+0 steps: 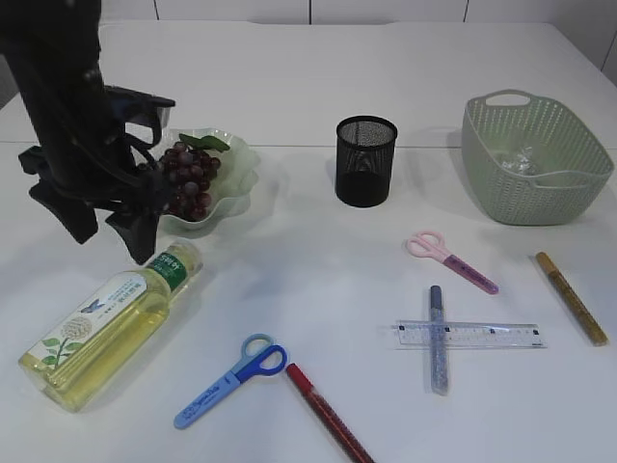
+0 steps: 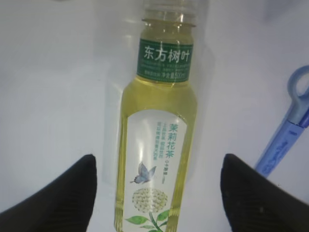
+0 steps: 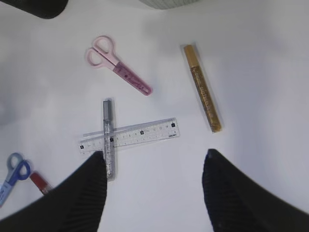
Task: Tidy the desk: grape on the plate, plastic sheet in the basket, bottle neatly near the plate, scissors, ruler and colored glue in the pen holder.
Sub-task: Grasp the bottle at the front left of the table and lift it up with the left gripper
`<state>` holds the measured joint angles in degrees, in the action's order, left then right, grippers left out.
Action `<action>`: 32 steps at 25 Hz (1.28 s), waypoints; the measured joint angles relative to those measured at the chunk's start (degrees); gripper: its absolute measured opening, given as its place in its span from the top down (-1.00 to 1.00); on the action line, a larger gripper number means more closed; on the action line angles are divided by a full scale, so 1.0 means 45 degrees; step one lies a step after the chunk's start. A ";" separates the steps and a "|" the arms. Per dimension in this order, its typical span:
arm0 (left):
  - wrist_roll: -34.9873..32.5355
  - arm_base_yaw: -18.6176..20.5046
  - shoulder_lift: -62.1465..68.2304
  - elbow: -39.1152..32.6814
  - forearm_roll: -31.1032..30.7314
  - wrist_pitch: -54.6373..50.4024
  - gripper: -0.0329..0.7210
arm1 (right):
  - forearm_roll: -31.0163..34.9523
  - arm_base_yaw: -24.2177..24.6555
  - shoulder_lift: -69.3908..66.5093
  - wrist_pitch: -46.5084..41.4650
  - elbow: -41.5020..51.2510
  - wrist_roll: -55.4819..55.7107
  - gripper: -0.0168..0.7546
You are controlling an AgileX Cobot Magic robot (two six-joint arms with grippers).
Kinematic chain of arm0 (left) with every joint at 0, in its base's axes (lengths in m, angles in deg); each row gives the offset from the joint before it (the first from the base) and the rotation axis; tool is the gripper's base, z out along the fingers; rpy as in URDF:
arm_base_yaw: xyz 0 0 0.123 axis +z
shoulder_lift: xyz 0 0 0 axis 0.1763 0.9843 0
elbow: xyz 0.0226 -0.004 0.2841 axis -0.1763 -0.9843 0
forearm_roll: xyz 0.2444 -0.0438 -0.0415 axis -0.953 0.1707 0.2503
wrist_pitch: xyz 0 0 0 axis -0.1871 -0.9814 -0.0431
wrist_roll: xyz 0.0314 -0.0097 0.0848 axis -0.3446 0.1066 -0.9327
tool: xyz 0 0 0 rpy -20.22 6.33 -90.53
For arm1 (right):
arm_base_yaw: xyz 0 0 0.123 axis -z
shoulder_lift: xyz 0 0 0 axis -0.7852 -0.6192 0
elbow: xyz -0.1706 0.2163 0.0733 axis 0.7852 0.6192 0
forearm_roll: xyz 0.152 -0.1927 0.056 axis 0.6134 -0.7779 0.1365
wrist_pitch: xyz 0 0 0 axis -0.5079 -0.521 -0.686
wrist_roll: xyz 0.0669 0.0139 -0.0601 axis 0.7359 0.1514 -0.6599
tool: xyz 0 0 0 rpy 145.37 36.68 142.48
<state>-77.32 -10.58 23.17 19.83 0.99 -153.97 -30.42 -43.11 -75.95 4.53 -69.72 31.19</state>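
Observation:
The bottle (image 1: 106,323) of yellow tea lies on its side at the front left. My left gripper (image 2: 158,162) hangs open over the bottle (image 2: 157,145), not touching it. The grape (image 1: 188,178) rests on the plate (image 1: 236,178). Crumpled plastic sheet (image 1: 521,159) lies in the basket (image 1: 535,198). My right gripper (image 3: 154,154) is open and empty above the table, near the ruler (image 3: 137,134), which has a silver glue pen (image 3: 108,137) across it. Pink scissors (image 3: 120,67) and a gold glue pen (image 3: 203,89) lie beyond. The pen holder (image 1: 366,159) stands mid-table.
Blue scissors (image 1: 231,381) and a red glue pen (image 1: 328,415) lie at the front, right of the bottle. The left arm (image 1: 67,106) rises tall at the left, beside the plate. The right arm does not show in the exterior view.

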 joint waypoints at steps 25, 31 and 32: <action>-0.0388 0.0000 0.3136 0.0024 -0.0268 0.0220 -0.64 | 0.0026 0.0000 0.0179 0.0000 0.0000 -0.0279 -0.31; -0.0480 0.0000 0.3334 0.0040 -0.0269 0.0242 -0.64 | 0.0001 0.0000 0.0179 0.0000 0.0000 -0.0307 -0.31; -0.0480 0.0000 0.3338 0.0040 -0.0269 0.0242 -0.64 | 0.0001 0.0000 0.0179 0.0000 0.0000 -0.0307 -0.31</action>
<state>-79.48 -10.58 38.19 20.01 -0.22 -152.88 -30.42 -43.11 -75.15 4.53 -69.72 29.81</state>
